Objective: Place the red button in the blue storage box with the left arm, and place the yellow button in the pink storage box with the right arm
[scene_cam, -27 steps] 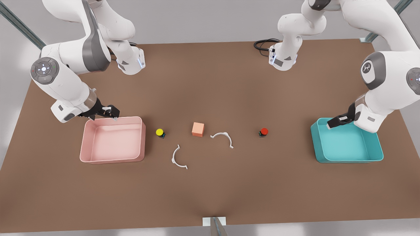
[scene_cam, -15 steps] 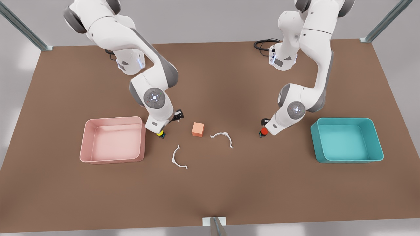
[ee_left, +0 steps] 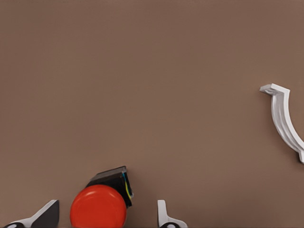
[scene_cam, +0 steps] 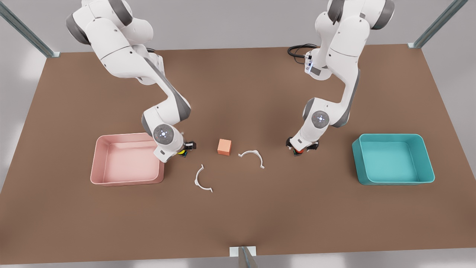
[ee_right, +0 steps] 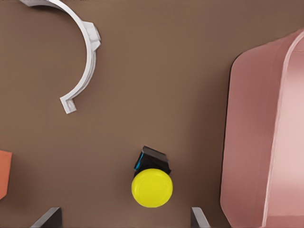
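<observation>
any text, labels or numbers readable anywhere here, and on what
None can be read.
The red button and yellow button have plain caps.
The pink storage box and blue storage box are unmarked.
The orange cube is blank.
The round lit marks on the arm joints are dots, not legible signs.

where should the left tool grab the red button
Grip the red button by the round cap, coming straight down from above. It sits upright on the table with its dark base underneath, and the cap's curved sides are free. The left tool already hangs over it, open, a finger on each side with gaps. The right tool hangs open over the yellow button.
</observation>
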`<state>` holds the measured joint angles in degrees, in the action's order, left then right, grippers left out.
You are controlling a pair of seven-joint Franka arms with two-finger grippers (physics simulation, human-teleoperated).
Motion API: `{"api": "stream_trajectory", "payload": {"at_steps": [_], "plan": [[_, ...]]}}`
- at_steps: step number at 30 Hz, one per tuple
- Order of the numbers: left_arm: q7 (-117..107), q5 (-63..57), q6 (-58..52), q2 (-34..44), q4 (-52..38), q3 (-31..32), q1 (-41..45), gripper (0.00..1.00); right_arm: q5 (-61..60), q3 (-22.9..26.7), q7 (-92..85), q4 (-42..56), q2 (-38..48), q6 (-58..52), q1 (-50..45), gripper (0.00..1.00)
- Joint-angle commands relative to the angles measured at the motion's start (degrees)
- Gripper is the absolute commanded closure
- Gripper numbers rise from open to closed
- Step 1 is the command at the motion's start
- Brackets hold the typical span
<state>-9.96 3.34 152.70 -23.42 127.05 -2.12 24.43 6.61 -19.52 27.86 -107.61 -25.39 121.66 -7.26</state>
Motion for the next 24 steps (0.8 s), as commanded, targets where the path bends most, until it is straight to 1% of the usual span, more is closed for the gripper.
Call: {"api": "stream_trajectory", "payload": {"at_steps": [1,2,3,4,8,9,11,14,15,17,19,20,21,22,23,24], "plan": [[-0.85,-0.09,4.18,-0.75,-0.04,0.01,0.00,0.00,-0.02,0.00,7.82,0.03,-1.15,4.90,0.14,0.00],[-0.76,-0.18,4.45,-1.10,-0.13,-0.07,0.00,0.10,-0.02,0.00,7.82,0.03,-1.76,5.34,0.14,0.00],[-0.76,-0.18,4.80,-1.19,-0.13,-0.07,0.00,0.25,0.51,0.09,7.82,0.29,-2.64,6.22,0.23,0.00],[-0.76,-0.18,4.80,-1.19,-0.22,0.01,0.00,0.31,1.57,0.18,7.82,0.21,-3.61,7.27,0.67,0.00],[-0.76,-0.18,5.85,-2.50,-0.40,0.01,-0.17,0.31,1.65,0.18,8.00,-2.96,-3.44,9.03,2.51,0.00],[-0.76,-0.18,6.12,-2.68,-0.31,-0.07,-0.17,0.33,1.65,0.18,8.00,-2.96,-3.70,9.21,2.51,0.00],[-0.76,-0.18,6.12,-2.86,-0.31,-0.07,-0.17,0.33,1.65,0.18,8.00,-3.39,-4.31,10.44,2.43,0.00],[-0.67,-0.18,6.03,-2.77,-0.40,-0.07,-0.17,0.39,1.65,-0.44,8.70,-5.94,-3.96,12.02,2.34,0.00],[-0.76,-0.18,6.03,-2.42,-0.31,0.01,-0.17,0.42,1.65,-0.44,8.70,-7.61,-3.61,14.13,2.43,0.00],[-0.76,-0.18,5.33,-0.49,-0.31,-0.07,-0.26,0.42,1.65,-0.44,8.70,-8.32,-3.44,14.57,2.51,0.00],[-0.32,-0.18,0.50,3.73,-0.13,-0.34,-0.44,0.42,1.65,-0.44,8.70,-11.39,-2.56,18.88,2.60,0.01],[0.81,-0.18,-2.31,5.66,-0.13,-0.34,-1.32,0.42,1.65,-0.44,8.61,-11.57,-2.56,19.05,2.86,0.01],[3.37,-0.18,-6.27,8.30,-0.13,-0.34,-2.81,0.45,1.65,-0.44,8.61,-12.01,-2.64,20.19,2.95,0.01],[3.98,-0.18,-8.03,9.36,-0.13,-0.34,-3.69,0.48,1.65,-0.44,8.61,-12.01,-3.00,21.25,2.95,0.01],[4.34,-0.18,-9.70,10.15,-0.13,-0.34,-3.86,0.48,1.65,-0.17,8.61,-11.84,-3.17,21.69,2.95,0.03],[5.39,-0.18,-11.54,11.29,-0.13,-0.34,-4.92,0.48,2.18,-0.08,8.52,-11.83,-3.35,22.48,2.95,0.07]]}}
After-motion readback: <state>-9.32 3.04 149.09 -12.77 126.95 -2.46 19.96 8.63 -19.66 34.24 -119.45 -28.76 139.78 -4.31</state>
